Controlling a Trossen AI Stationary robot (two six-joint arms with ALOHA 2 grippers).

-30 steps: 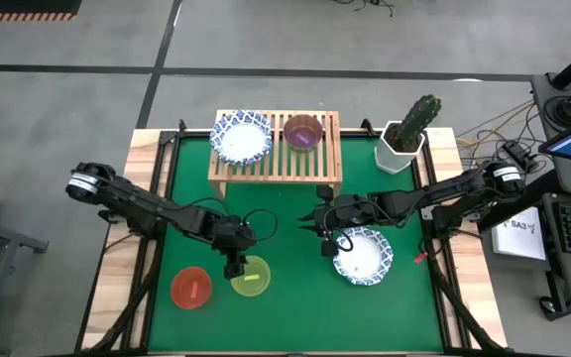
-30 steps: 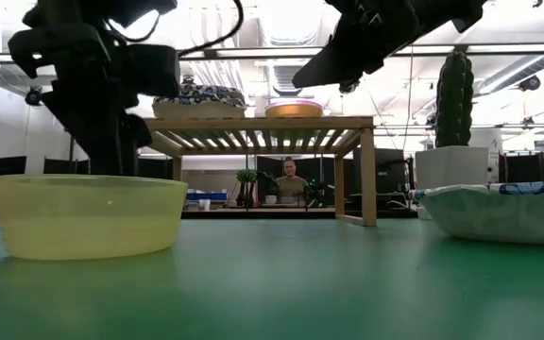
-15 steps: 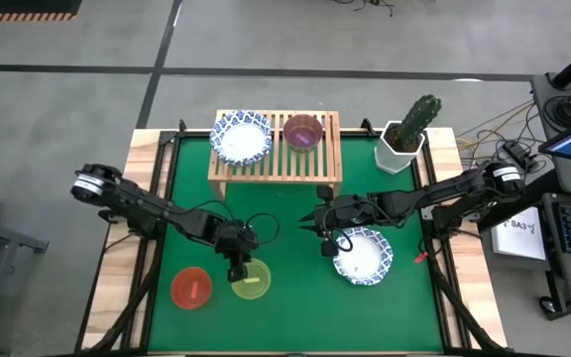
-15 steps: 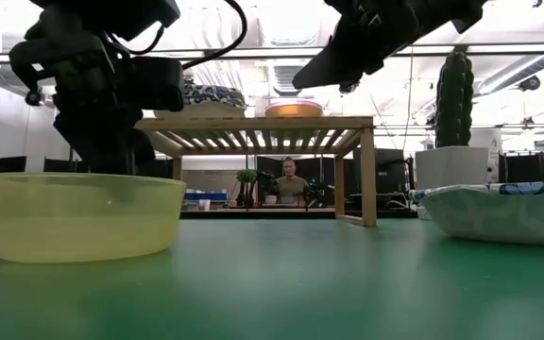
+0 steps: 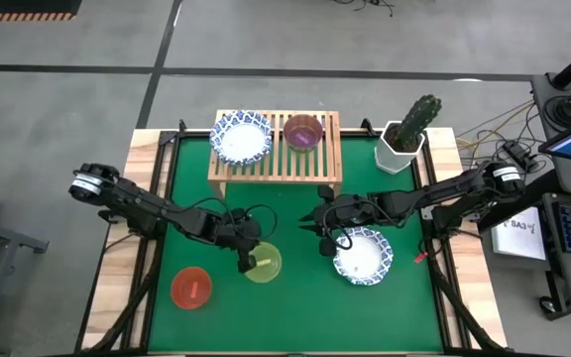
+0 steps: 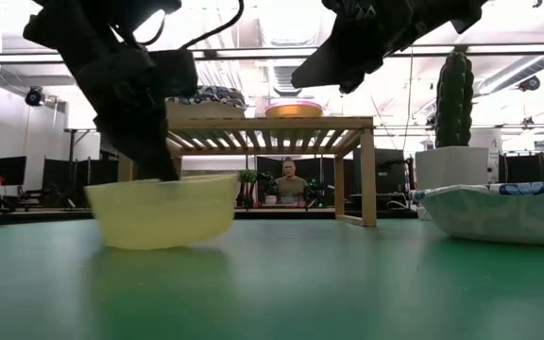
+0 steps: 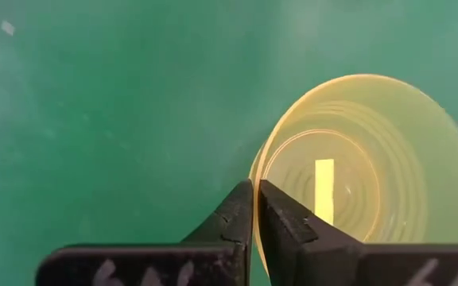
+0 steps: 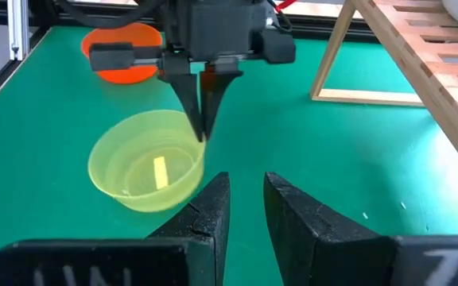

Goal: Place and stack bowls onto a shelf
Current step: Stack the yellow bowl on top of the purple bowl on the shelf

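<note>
A yellow bowl (image 5: 264,264) is on the green table, left of centre, with my left gripper (image 5: 249,260) shut on it. The bowl also shows in the left wrist view (image 7: 364,167) and the right wrist view (image 8: 145,163). My right gripper (image 5: 312,225) hangs open above the table in front of the shelf (image 5: 276,164), its fingers (image 8: 213,199) holding nothing. Beside it a white bowl with a blue rim (image 5: 363,256) rests on the table. On the shelf stand another white bowl (image 5: 241,137) and a purple bowl (image 5: 303,131). A red bowl (image 5: 191,288) sits near left. My left gripper pinches the yellow bowl's rim (image 7: 254,171) between its two fingers, one inside the bowl and one outside. The fingers (image 8: 199,111) come from above, pointing down, on the rim's left side. The bowl looks slightly tipped; whether its base is off the table I cannot tell.
A white pot with a cactus (image 5: 406,137) stands at the far right, beside the shelf. The table's green top (image 5: 295,307) is bare along the near edge. A person (image 6: 289,179) sits in the room beyond the shelf.
My left gripper has swung toward the table's right and a little toward the far edge, turning about as it went. The yellow bowl has moved with it the same way, away from the red bowl.
</note>
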